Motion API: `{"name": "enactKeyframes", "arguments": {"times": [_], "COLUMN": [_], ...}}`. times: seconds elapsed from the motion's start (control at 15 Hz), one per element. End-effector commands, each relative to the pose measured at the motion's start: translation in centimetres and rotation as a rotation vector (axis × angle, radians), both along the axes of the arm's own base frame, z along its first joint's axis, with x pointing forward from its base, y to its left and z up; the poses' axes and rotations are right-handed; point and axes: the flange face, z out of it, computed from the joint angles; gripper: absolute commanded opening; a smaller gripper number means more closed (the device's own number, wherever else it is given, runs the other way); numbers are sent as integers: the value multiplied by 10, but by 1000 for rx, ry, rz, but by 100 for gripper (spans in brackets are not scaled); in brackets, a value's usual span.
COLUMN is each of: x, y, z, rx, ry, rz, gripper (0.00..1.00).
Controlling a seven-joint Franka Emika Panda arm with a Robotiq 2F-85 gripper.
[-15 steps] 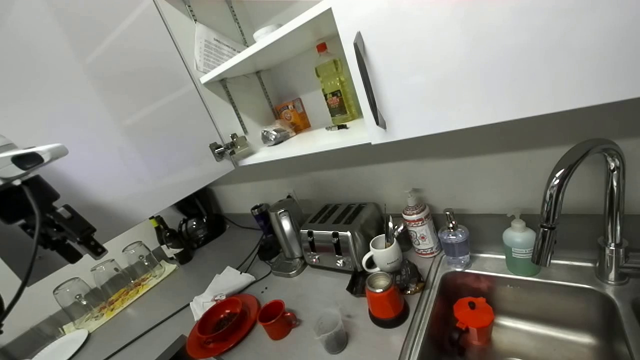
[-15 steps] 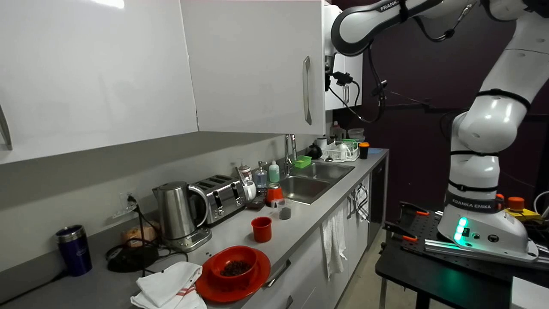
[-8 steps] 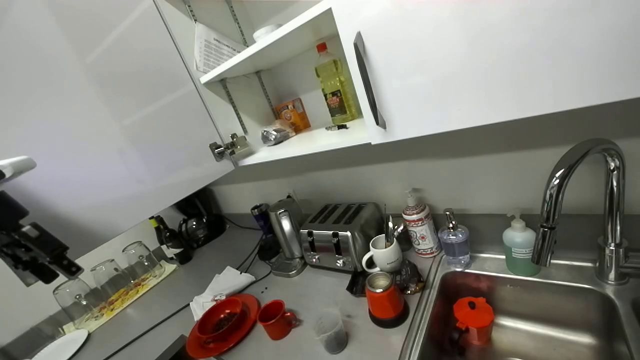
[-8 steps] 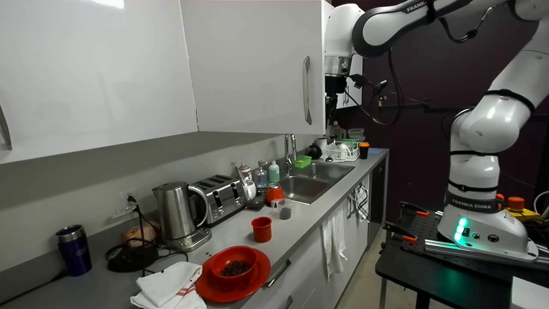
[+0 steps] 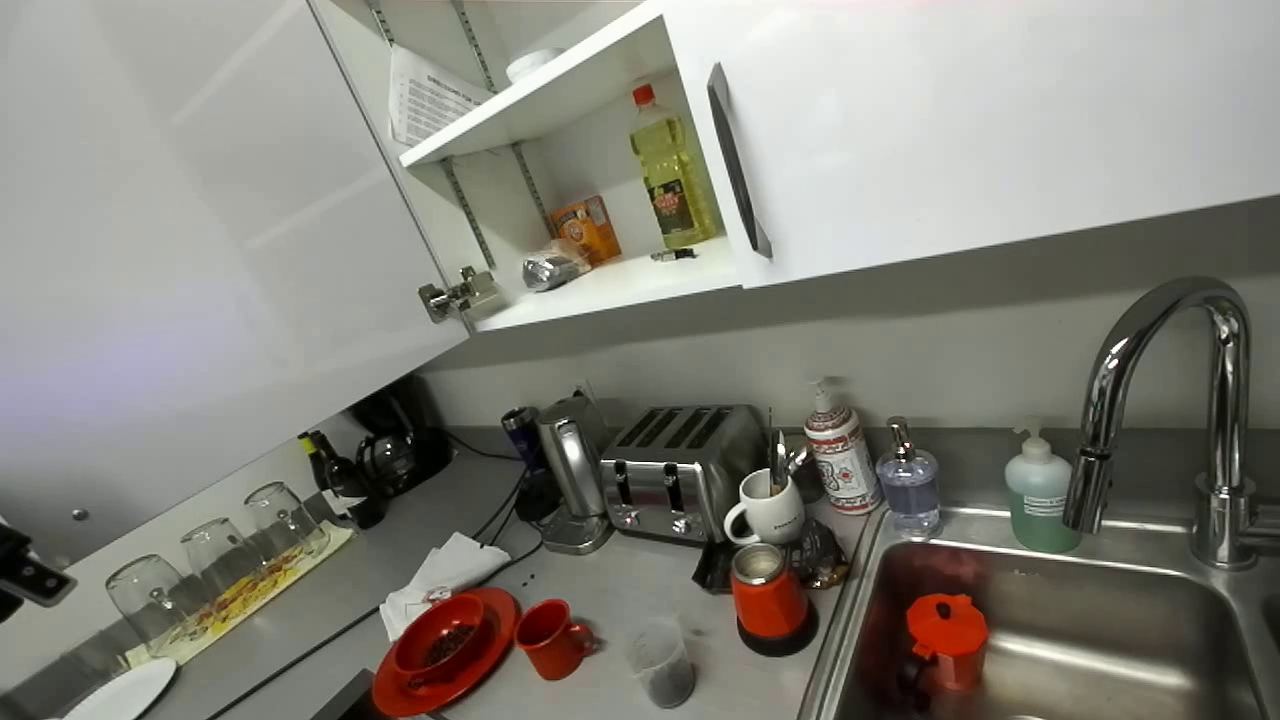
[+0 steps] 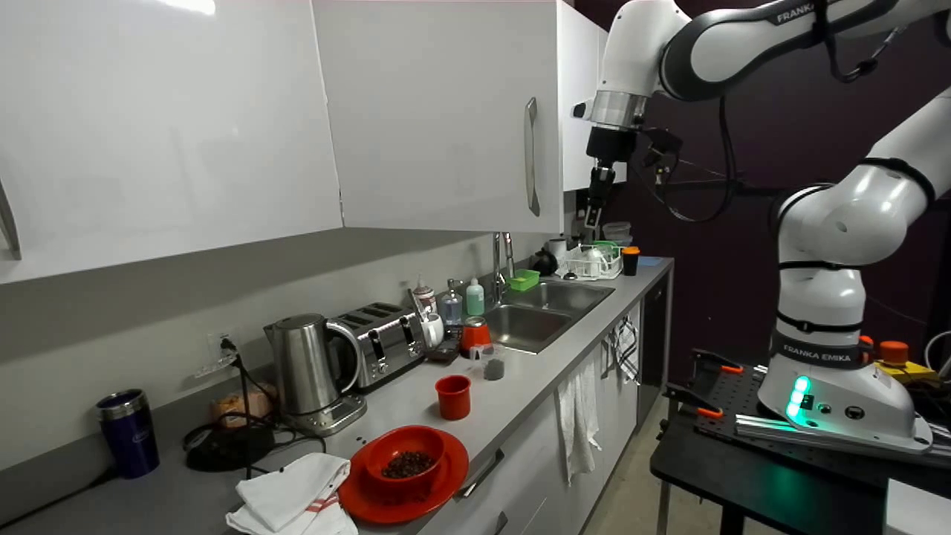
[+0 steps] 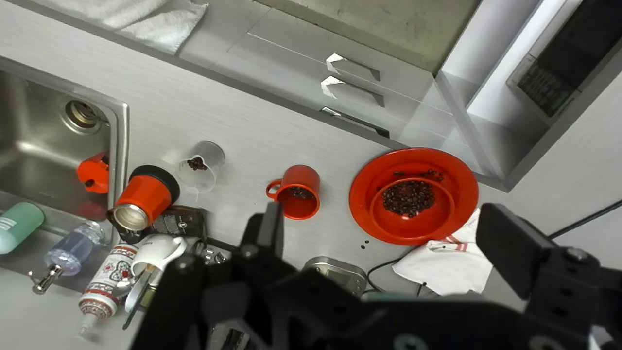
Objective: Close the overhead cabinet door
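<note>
The overhead cabinet door (image 5: 200, 200) is a glossy white panel standing wide open. An exterior view shows its inner face and hinge, with the cabinet shelves exposed. Its outer face and vertical metal handle show in an exterior view (image 6: 446, 111). My gripper (image 6: 592, 214) points down, past the door's free edge and apart from it in that view. Only a fingertip of the gripper (image 5: 35, 578) shows at an exterior view's left edge, near the door's lower part. In the wrist view the gripper (image 7: 381, 214) is open and empty above the counter; the door does not show there.
A matching closed white door (image 5: 980, 130) is beside the open cabinet. Below are a toaster (image 5: 685, 470), a kettle (image 5: 575, 470), a red plate with a bowl (image 5: 500, 600), a red mug (image 5: 550, 640), and a sink with a tall faucet (image 5: 1170, 300).
My gripper has moved leftward, mostly out of one exterior view. In another, the arm has moved right and the gripper has come out from behind the door's free edge. The door has not moved.
</note>
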Motion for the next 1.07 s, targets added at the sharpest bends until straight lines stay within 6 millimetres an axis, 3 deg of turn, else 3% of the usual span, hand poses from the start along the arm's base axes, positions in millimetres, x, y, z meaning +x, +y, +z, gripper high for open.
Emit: {"name": "enactKeyframes", "arguments": {"times": [0.0,0.67,1.0], "x": [-36,-87,-101], "y": [0,15,31], "z": [6,46,50], "rx": [7,45,-65], "ry": [-95,-344,-413], "rz": [81,314,519], "gripper": [100,100,100]}}
